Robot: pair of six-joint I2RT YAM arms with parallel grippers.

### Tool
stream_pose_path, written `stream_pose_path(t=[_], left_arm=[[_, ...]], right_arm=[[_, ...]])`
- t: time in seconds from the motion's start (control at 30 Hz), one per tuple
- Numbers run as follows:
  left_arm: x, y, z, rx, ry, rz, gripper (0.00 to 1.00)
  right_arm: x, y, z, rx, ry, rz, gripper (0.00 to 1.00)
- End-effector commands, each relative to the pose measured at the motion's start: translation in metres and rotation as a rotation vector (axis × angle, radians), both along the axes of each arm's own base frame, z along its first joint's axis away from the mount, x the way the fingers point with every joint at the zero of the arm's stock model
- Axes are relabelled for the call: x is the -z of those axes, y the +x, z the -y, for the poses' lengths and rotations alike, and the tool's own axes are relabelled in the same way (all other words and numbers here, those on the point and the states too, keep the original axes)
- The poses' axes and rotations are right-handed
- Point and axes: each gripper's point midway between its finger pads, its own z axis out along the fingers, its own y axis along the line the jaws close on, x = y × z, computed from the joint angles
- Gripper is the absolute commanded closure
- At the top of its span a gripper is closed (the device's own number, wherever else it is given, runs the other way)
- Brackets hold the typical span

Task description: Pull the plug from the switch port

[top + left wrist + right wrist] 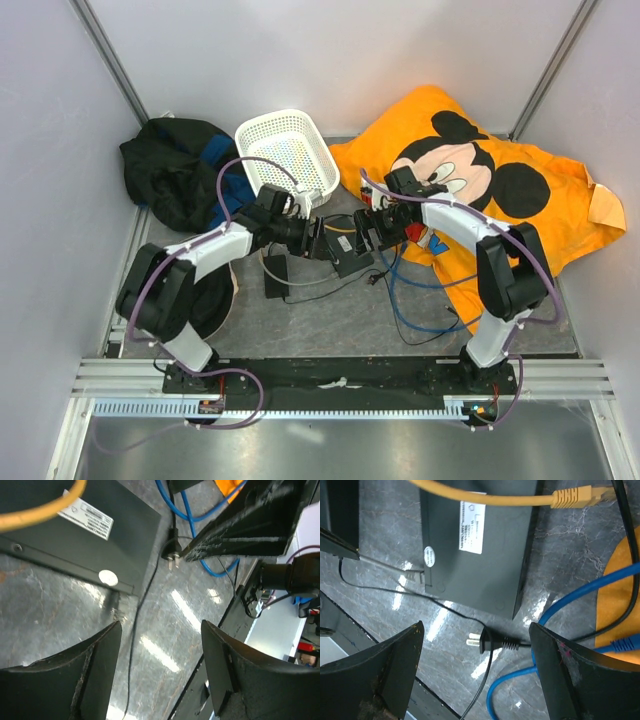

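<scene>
The flat black switch box (350, 256) with a white label (472, 526) lies on the grey table between my grippers. A clear plug on a grey cable (416, 575) sits in the box's edge near a round white sticker. A yellow cable crosses the box top, and its yellow plug (572, 498) lies loose past the box's right edge. My left gripper (318, 240) (161, 630) is open and empty, just beside the box. My right gripper (372, 232) (476, 627) is open and empty above the box's near corner.
A black two-prong power plug (487, 641) on a thin black cord lies between the right fingers. Blue cables (570, 600) loop to the right. A small black power brick (275, 272), a white basket (288, 150), an orange Mickey shirt (500, 180) and a black bag (170, 170) surround the spot.
</scene>
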Motion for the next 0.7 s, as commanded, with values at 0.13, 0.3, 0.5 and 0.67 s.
stream_pose_path(t=[0.13, 0.3, 0.5, 0.67], left_arm=[[0.014, 0.015, 0.008, 0.08, 0.029, 0.001, 0.33], [0.009, 0.015, -0.001, 0.047, 0.037, 0.019, 0.33], [-0.017, 0.004, -0.017, -0.012, -0.012, 0.017, 0.33], [-0.039, 0.008, -0.041, -0.126, -0.029, 0.077, 0.32]], right_arm=[[0.017, 0.02, -0.024, 0.006, 0.061, -0.049, 0.06], [0.035, 0.048, -0.028, 0.011, -0.022, -0.016, 0.02], [0.06, 0.071, -0.046, -0.115, -0.081, 0.003, 0.13], [0.097, 0.062, -0.048, -0.328, -0.192, 0.008, 0.32]])
